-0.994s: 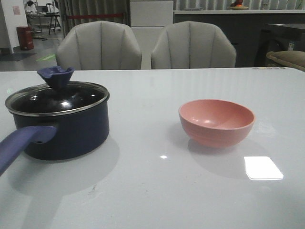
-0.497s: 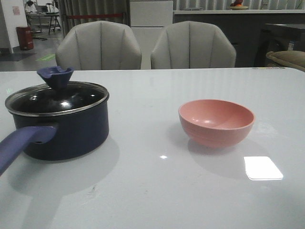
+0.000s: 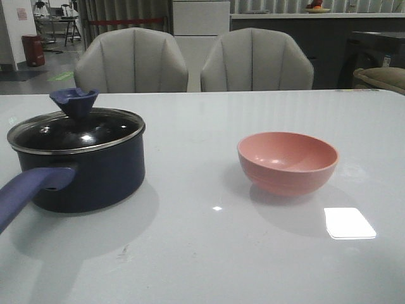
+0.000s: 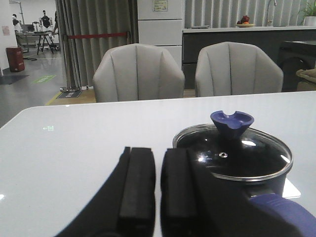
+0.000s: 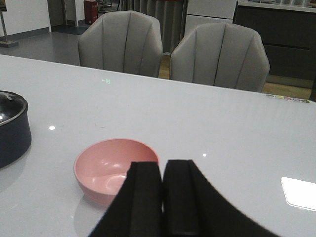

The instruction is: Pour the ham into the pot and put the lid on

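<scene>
The pot stood on the left of the table, its handle reaching toward the near left edge. The lid sat on the pot, closing it, its knob upright. Well apart to the right stood the bowl, upright (no ham showed in it, and the dark glass hid whatever lay in the pot). The left gripper was closed on nothing, fingers nearly touching, just beside the pot. The right gripper was likewise closed and empty, near the bowl. Two chairs stood behind the table.
</scene>
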You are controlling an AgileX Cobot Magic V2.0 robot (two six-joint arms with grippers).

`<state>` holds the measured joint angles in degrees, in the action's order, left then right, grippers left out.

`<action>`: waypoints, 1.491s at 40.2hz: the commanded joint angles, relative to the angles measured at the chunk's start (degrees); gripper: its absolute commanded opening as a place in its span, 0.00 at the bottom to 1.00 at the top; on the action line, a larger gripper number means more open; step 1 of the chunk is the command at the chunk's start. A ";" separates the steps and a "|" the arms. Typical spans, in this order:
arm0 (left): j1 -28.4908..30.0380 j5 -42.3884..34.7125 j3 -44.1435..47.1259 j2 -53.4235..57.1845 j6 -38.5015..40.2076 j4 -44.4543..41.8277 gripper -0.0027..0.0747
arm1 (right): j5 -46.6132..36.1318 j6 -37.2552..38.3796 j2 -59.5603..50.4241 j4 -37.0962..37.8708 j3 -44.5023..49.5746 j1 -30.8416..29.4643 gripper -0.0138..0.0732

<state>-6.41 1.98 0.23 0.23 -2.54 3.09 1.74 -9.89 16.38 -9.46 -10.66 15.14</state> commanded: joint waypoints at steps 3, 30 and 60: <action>0.19 -4.93 1.18 1.06 0.08 0.31 0.21 | -4.52 -0.49 0.30 0.02 -1.55 -0.01 0.33; 0.19 -4.93 1.18 1.06 0.08 0.31 0.21 | -4.10 -0.49 -3.92 1.08 -0.36 -0.38 0.33; 0.19 -4.93 1.18 1.06 0.08 0.31 0.21 | -4.53 14.29 -18.09 13.86 11.92 -7.95 0.33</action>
<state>-6.41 1.94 0.23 0.23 -2.54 3.09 2.06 3.98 -0.55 3.51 1.56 7.48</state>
